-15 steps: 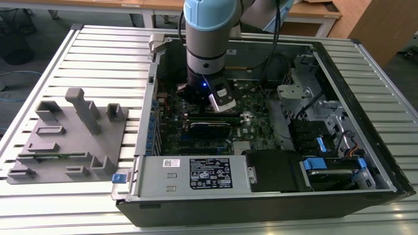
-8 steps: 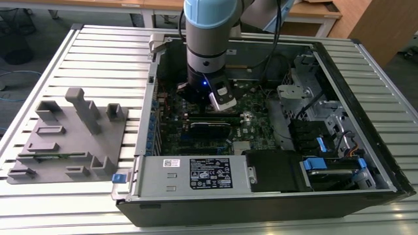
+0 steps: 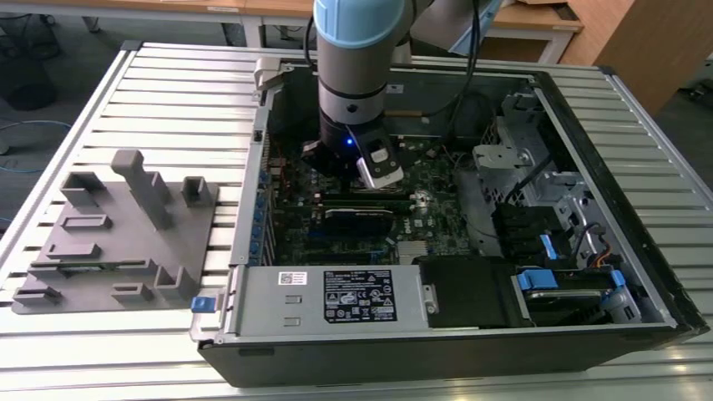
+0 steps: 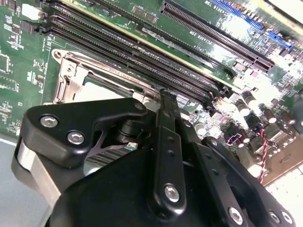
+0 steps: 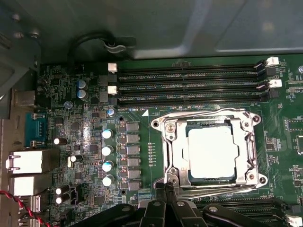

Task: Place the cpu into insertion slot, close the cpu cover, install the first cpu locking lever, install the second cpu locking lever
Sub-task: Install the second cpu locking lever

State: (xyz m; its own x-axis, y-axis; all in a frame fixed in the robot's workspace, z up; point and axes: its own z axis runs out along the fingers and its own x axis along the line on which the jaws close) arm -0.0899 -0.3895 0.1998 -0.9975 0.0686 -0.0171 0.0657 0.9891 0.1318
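Observation:
In the first wrist view the cpu (image 5: 213,152) lies flat in the insertion slot (image 5: 256,180) on the green motherboard (image 5: 85,142), its silver top showing through the window of the cpu cover (image 5: 176,146). The cover lies down over the chip. Thin wire levers run along two opposite sides of the frame, one of them (image 5: 203,112) beside the memory slots. My gripper (image 5: 165,188) is shut, its tips at a corner of the socket by the other lever (image 5: 222,190). The second wrist view has the black gripper (image 4: 165,97) just off the socket frame (image 4: 66,78). In the exterior view the gripper (image 3: 354,188) reaches down into the case.
Long black memory slots (image 5: 189,85) run beside the socket, and a row of capacitors (image 5: 108,151) stands on its other side. The open computer case (image 3: 624,251) walls the board in, with a power supply (image 3: 334,296) at the front. A grey fixture (image 3: 112,234) sits at the exterior view's left.

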